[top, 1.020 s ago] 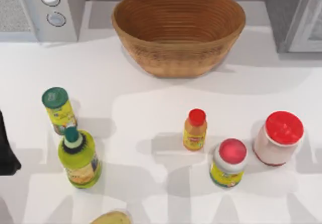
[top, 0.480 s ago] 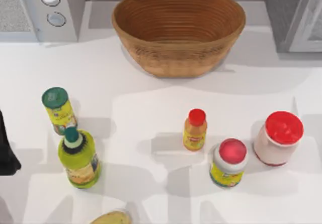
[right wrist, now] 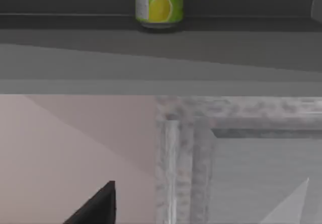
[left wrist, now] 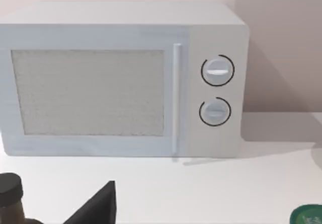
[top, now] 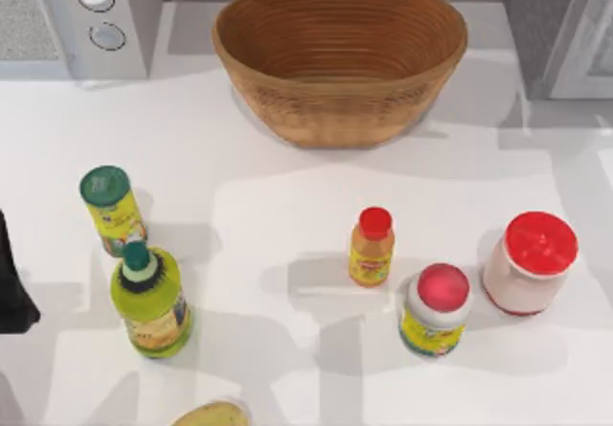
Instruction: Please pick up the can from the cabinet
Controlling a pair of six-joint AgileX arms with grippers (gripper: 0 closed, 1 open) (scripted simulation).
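Green and yellow, the can (right wrist: 159,5) stands upright on a dark shelf of the cabinet (top: 556,29), which sits at the table's far right corner. Your right wrist camera looks at that shelf from lower down, with the cabinet's pale framed door (right wrist: 241,163) in front of it; a dark tip of the right gripper (right wrist: 95,206) shows at the edge of that picture, well apart from the can. Whether its fingers are spread or closed, you cannot tell.

You are at the approach, I judge: nothing is held and the can has not been touched. The next move calls for raising the right gripper to shelf height, squaring it to the can, and going in with the fingers spread wide enough to pass either side. Mind the shelf edge and the door frame on the way.

Your left arm (top: 14,282) is parked at the table's left edge; a dark tip of the left gripper (left wrist: 95,206) shows facing the microwave (left wrist: 121,78), and its fingers cannot be judged either.

The table (top: 287,177) is plain white and holds a wicker basket (top: 340,57) at the back, several bottles and jars in front. A pale wall stands behind.
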